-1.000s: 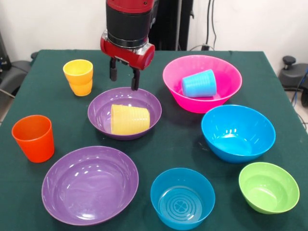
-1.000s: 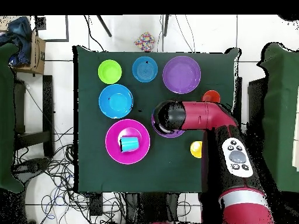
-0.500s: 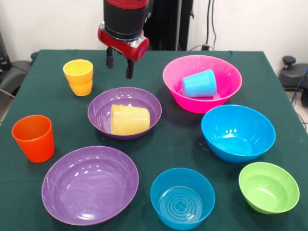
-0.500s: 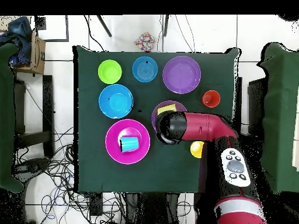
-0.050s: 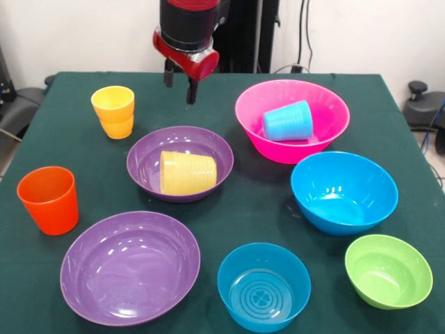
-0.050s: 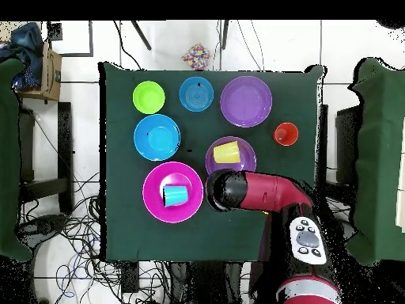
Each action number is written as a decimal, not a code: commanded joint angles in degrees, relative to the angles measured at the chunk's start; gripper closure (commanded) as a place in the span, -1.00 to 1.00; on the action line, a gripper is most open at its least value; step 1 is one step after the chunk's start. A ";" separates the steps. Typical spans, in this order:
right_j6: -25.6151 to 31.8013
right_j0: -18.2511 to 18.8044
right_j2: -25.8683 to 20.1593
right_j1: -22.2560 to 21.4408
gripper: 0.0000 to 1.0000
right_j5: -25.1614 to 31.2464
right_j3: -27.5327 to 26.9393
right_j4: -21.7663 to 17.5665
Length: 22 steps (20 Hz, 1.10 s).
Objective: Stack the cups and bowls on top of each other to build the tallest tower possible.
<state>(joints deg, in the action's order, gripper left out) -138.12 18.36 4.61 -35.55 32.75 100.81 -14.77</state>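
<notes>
The pincer (image 5: 179, 85) has moved away from the purple bowl (image 5: 180, 163) — open, empty; the ribbed yellow cup (image 5: 188, 172) lies inside on its side — no tower yet.

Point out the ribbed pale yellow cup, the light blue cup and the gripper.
Pale yellow cup (image 5: 188, 172), front view: ribbed side, lying in a purple bowl.
Light blue cup (image 5: 287, 121), front view: side wall, lying in the pink bowl.
Gripper (image 5: 179, 85), front view: between its fingertips.

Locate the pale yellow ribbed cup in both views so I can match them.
Front view: pale yellow ribbed cup lies on its side in a purple bowl, left of centre.
Overhead view: same cup in that bowl, right of centre.
Shared landmark: pink bowl holding a light blue cup.
</notes>
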 commanded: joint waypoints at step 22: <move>-19.26 -5.44 3.96 2.18 -1.00 -18.47 3.59 19.66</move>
<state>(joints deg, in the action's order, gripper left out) -147.65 14.15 11.44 -34.36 14.22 105.22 1.26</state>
